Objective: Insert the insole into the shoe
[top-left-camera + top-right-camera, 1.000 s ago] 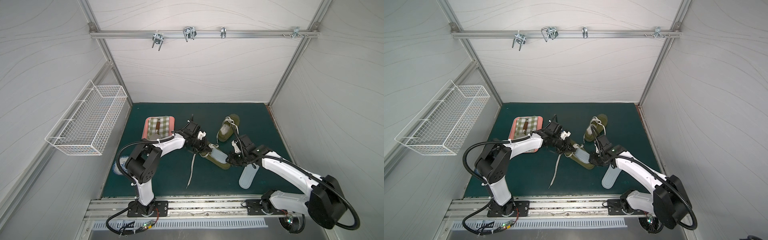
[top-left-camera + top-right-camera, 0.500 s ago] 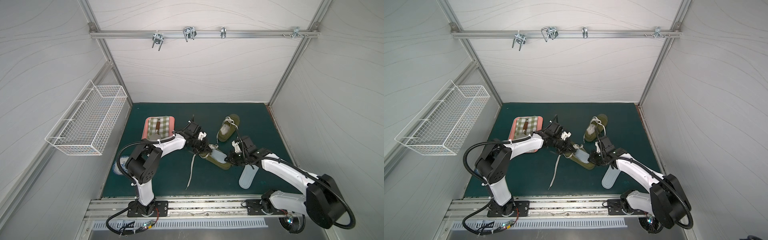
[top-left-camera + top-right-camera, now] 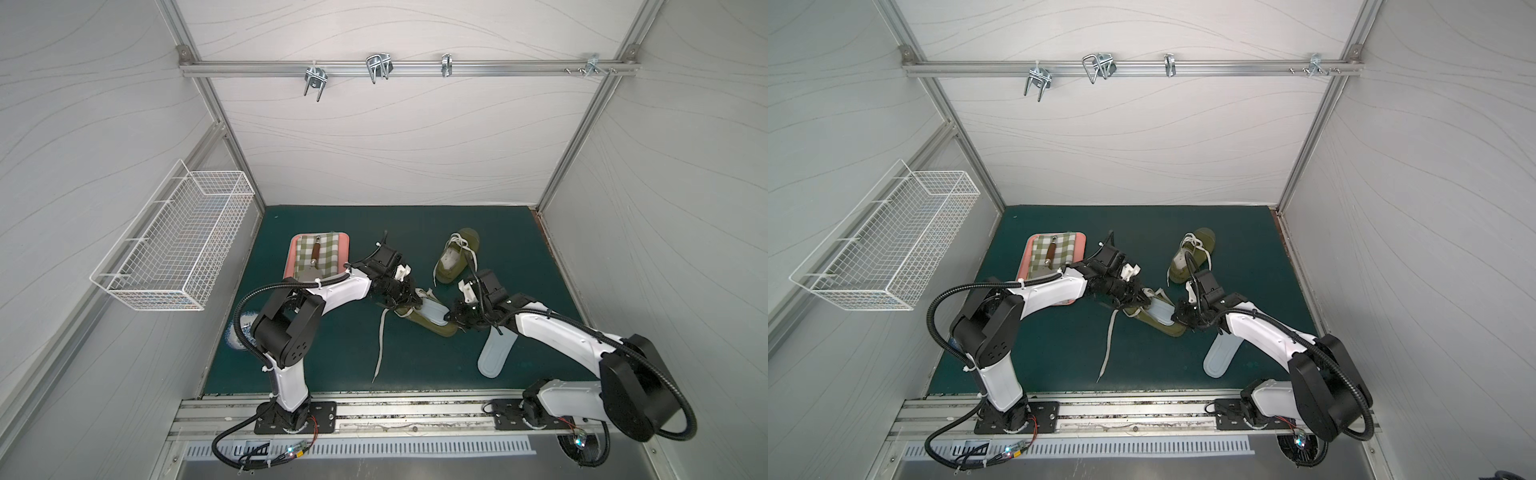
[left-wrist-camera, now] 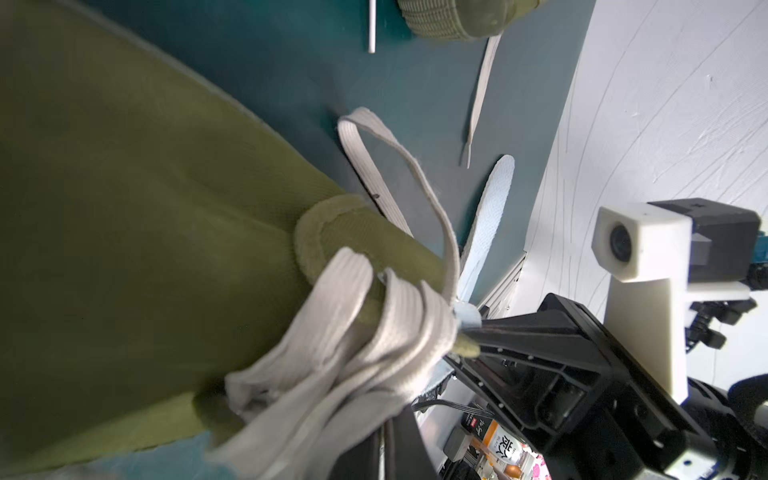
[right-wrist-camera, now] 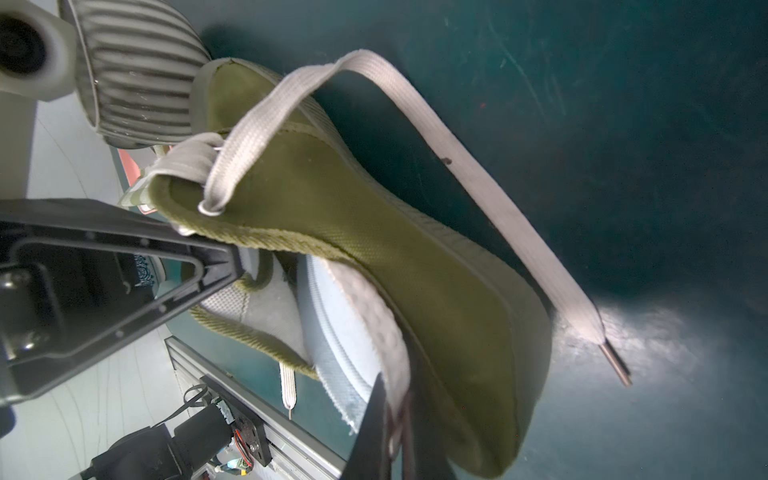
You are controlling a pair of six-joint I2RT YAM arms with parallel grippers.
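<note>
Pinching one end of the pale insole point(image 5: 345, 328), right jaws closed on it, the rest of it reaching beyond them into the olive shoe point(image 3: 432, 330) on the desk, left jaws closed on the shoe's laced part, facing the right jaws.

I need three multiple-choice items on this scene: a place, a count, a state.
1. The loose pale blue insole lies: A in the wire basket; B on the green mat; C on the pink tray.
2. Count of olive green canvas shoes: A one; B two; C three.
3. The right gripper is: A open; B shut on a lace; C shut on the second pale insole.
Key: B, flat beside the right arm; B, one at the back, one at the gripper; C, its fingers pinch that insole's end.
</note>
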